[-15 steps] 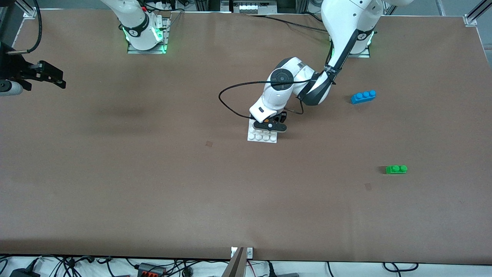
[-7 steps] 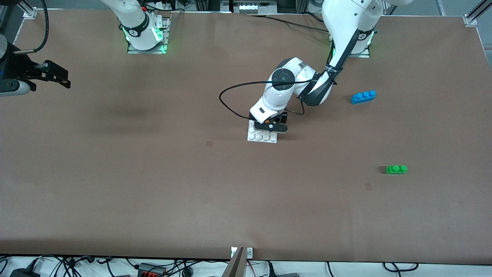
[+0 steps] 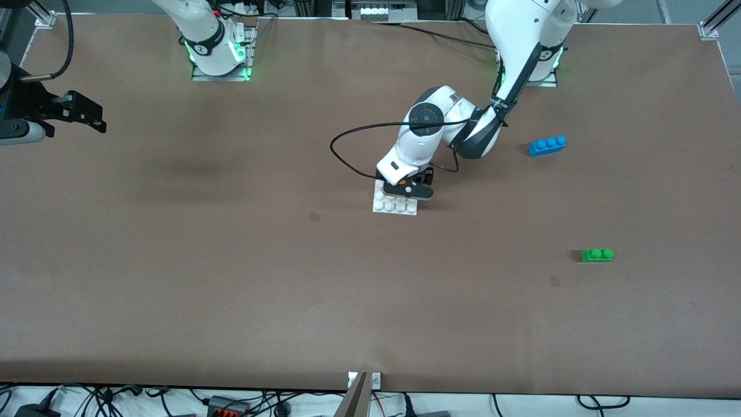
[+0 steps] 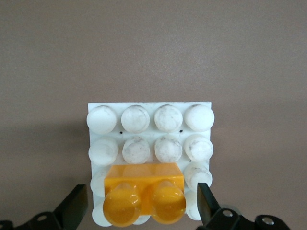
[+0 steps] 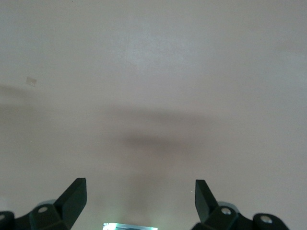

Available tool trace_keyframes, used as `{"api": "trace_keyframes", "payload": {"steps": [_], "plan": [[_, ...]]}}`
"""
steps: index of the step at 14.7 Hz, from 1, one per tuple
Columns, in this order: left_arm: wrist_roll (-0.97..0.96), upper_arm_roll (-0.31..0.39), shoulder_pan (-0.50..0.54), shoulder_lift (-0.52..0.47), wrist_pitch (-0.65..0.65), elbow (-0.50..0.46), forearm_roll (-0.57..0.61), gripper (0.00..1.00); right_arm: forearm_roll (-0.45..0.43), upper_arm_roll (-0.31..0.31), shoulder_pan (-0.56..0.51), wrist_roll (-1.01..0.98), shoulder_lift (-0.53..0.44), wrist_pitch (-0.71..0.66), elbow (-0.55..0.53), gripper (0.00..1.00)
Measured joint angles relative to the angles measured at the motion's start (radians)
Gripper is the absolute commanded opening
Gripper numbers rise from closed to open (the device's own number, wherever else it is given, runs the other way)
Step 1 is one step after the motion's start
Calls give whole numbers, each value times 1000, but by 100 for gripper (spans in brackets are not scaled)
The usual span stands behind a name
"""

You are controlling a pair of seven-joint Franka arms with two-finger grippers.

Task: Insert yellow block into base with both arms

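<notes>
The yellow block (image 4: 144,191) sits on the white studded base (image 4: 135,119), on the rows at the edge nearest my left gripper (image 4: 141,206). That gripper is open, with a finger on each side of the block and a gap at both sides. In the front view the left gripper (image 3: 410,188) hovers low over the base (image 3: 393,207) at the table's middle, and only a speck of the yellow block (image 3: 402,181) shows. My right gripper (image 3: 87,116) waits open and empty above the right arm's end of the table; its wrist view shows the right gripper (image 5: 139,196) over bare table.
A blue three-stud brick (image 3: 547,145) lies toward the left arm's end of the table. A green two-stud brick (image 3: 597,254) lies nearer to the front camera than the blue one. A black cable (image 3: 347,147) loops from the left wrist above the table.
My right gripper has shifted slightly toward the table's middle. My left gripper has hardly moved over the base.
</notes>
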Motion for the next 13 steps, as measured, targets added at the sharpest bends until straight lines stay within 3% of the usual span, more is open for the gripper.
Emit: {"api": "trace_keyframes", "payload": {"steps": [3,5,13], "plan": [[0,0,0,0,0,0,0,67,0,0,0,0,0,0,0,100],[0,0,0,1,0,0,0,53,0,0,0,0,0,0,0,100],[0,0,-1,2,5,0,0,50,0,0,0,0,0,0,0,100]]}}
